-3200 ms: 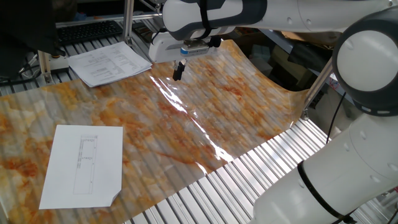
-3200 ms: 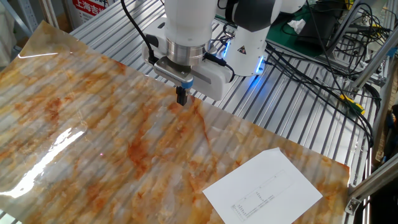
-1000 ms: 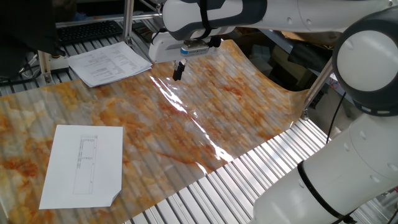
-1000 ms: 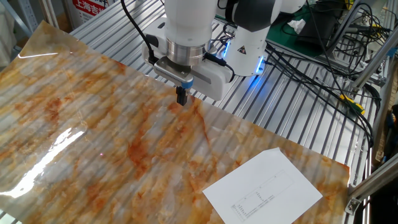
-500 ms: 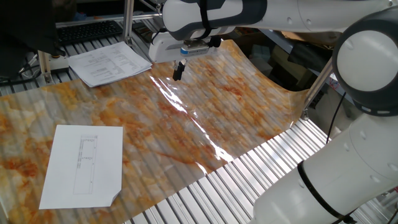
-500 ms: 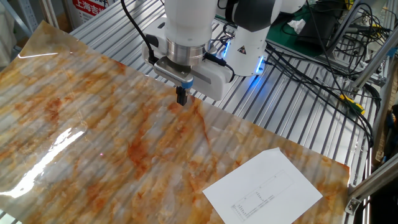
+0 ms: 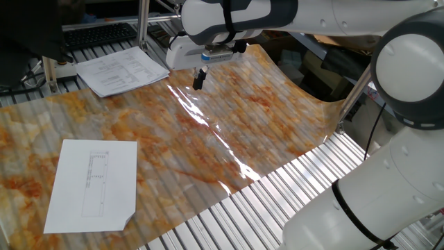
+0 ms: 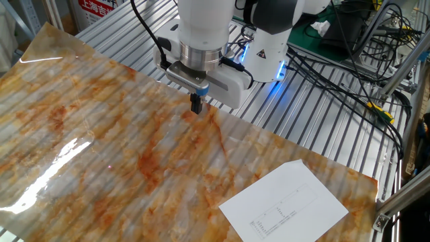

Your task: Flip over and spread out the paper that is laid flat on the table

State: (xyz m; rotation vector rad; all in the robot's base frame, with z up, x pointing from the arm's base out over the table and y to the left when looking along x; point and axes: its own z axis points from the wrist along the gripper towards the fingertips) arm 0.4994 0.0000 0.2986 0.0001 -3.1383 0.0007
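— Far to the left of the claw, what lies on the table?

— From one fixed view, a single white letter-size sheet of paper with a faint grey printed box facing up lies flat on the wide table of silvery metal slats, on its glossy orange-and-grey marbled plastic cover. It sits well apart from the claw, toward the near left corner of the cover, and its near right corner curls a little.

— And closer to the claw?

— Left of it, beyond the cover's far edge, rests a stack of densely printed white pages, with a dark keyboard behind the stack.

— The claw itself?

— The black two-finger gripper hangs from the white arm above the far edge of the cover, fingers pointing down. They look pressed together with nothing between them; the other fixed view shows the same, with the sheet lying well apart from it.

— Anything to its right?

— The cover's far right corner, which curls up off the table, and the arm's large white joints.
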